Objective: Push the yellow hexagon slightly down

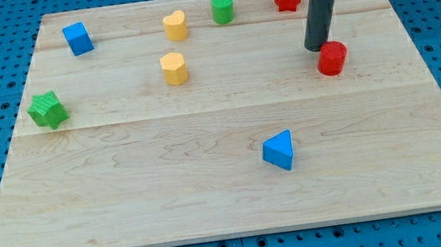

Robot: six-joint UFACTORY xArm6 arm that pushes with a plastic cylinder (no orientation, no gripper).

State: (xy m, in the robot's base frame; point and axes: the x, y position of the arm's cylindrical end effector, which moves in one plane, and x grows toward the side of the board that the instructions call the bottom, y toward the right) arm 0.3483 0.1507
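I have no jaws to spread, so with my tip [316, 48] resting at 10 o'clock of the red cylinder [332, 58], I am judging it best to be circling to 12 o'clock of the yellow hexagon [174, 68], upper-left on the worktop [213, 193], and nudging toward 6 o'clock.

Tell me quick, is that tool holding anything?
My tip: a plain rod, nothing to open or close, holding nothing, right beside the red cylinder.

Bright, even, sharp lighting; blocks cast only faint shadows.
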